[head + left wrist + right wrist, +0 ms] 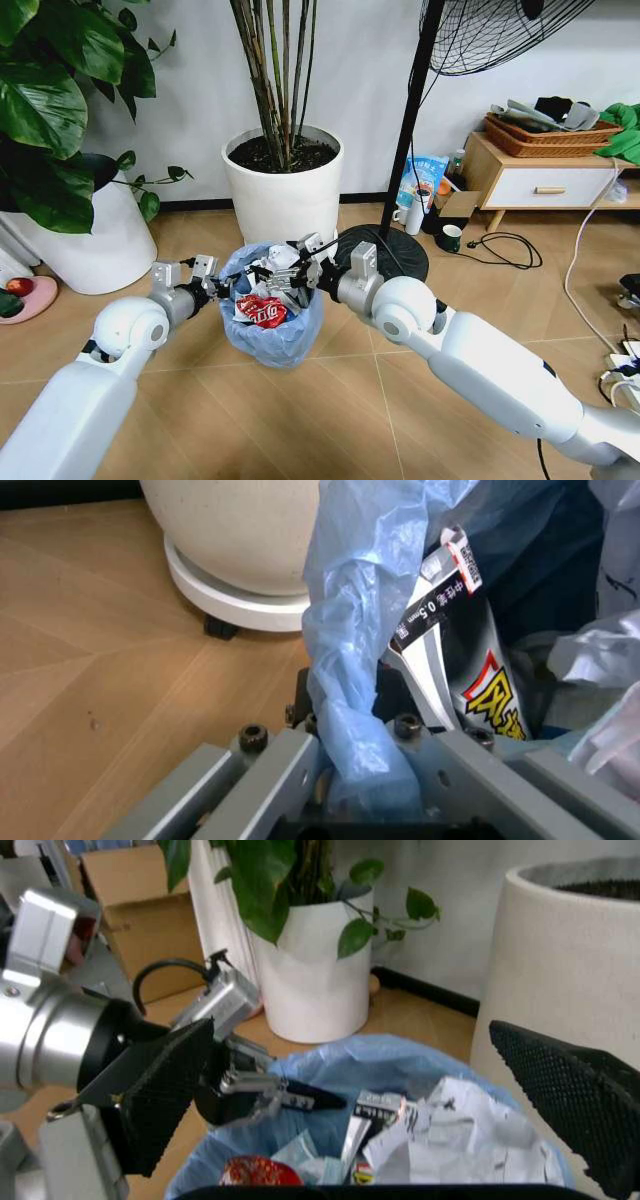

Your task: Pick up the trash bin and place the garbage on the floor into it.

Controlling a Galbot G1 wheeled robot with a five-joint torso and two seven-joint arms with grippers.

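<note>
At frame centre, on floor (pixel 200 400), I see trash bin (pixel 272 335) with blue liner in front of white plant pot (pixel 284 180). Left claw (pixel 213 287) at bin's left rim, pinching rim and bag (pixel 350 727) between its fingers. Garbage (pixel 262 310) inside: red wrapper, crumpled white paper. Right claw (pixel 297 262) over bin mouth, spread wide, mesh pads (pixel 575 1095) apart, nothing between them.

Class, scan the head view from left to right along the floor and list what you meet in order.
Big white pot of the leafy plant → left hand, shut on the bag rim → trash bin → right hand open over the bin → fan base → wooden cabinet.
</note>
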